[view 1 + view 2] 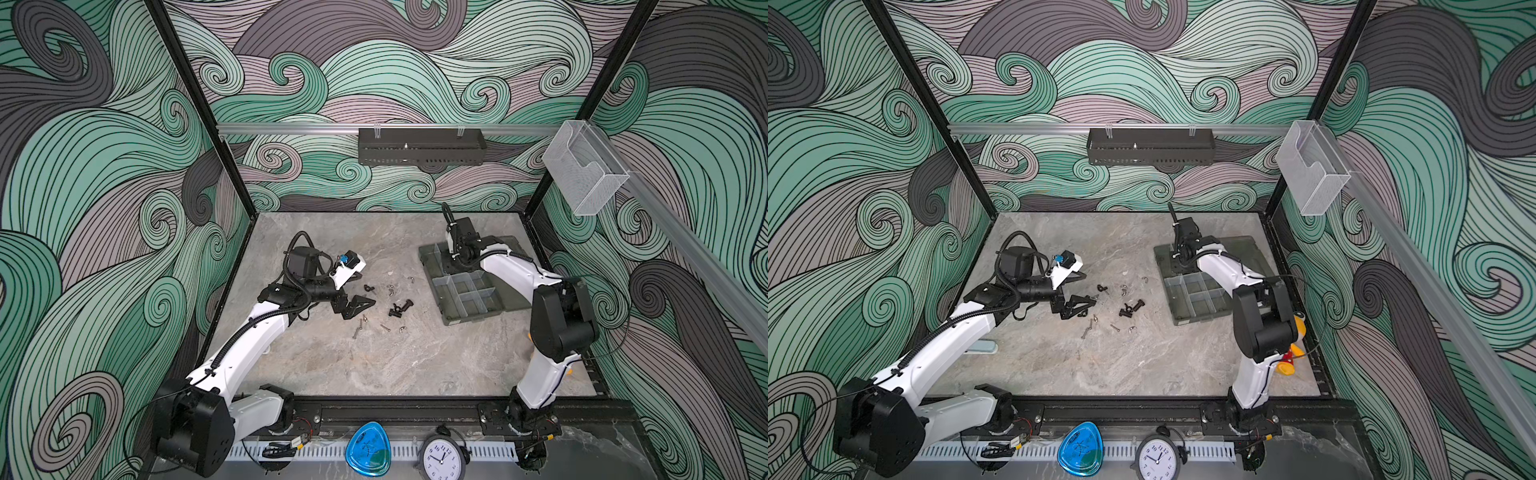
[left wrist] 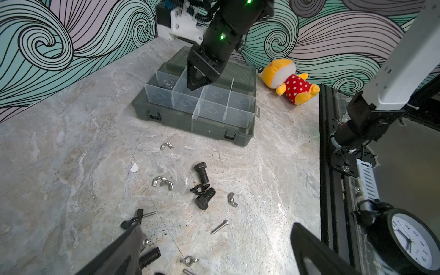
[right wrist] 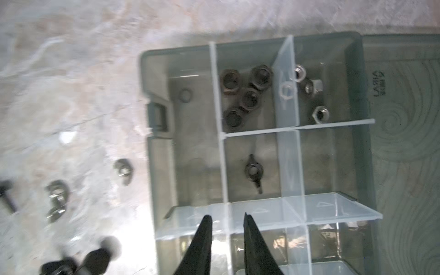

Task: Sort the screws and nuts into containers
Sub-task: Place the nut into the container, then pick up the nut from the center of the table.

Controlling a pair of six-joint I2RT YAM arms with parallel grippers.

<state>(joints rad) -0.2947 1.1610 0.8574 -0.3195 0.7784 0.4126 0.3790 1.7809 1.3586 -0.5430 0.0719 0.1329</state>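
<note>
Both top views were evenly, softly lit, with only faint shadows on the marble tabletop (image 1: pixel 374 365) around the organiser box (image 1: pixel 469 318). The wall pattern bowed toward the frame edges. The left wrist view was bright and sharp at the box, though the fingers (image 2: pixel 119 252) of the left gripper (image 2: pixel 215 226), nearest the lens, were soft. The right wrist view was smeared with blur. Pale glare washed out the tabletop beside the box, the loose nuts (image 3: pixel 57 200) there were streaked, and those inside the box were clearer.

Clock (image 1: pixel 441 458) dial bears numerals 1–12; embossed organiser lid (image 3: pixel 404 123) lettering seems illegible.
</note>
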